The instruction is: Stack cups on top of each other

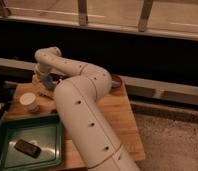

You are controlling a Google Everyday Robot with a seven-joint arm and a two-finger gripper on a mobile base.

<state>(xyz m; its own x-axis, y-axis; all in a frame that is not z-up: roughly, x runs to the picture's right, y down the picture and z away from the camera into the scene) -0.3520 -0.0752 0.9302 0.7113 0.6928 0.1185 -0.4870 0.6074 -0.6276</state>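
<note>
My gripper (40, 80) sits at the desk's far-left corner beside the blue cup (51, 83); I can't tell whether it's open or closed. Lowering blind could topple the white cup (28, 99).

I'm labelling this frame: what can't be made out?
The claw, camera view: over the table's far-left corner, mostly hidden by the arm.
The light-blue cup, same view: largely covered by the claw.
The reddish bowl: mostly behind the arm.
The dark object in the green tray: too blurred to identify.
</note>
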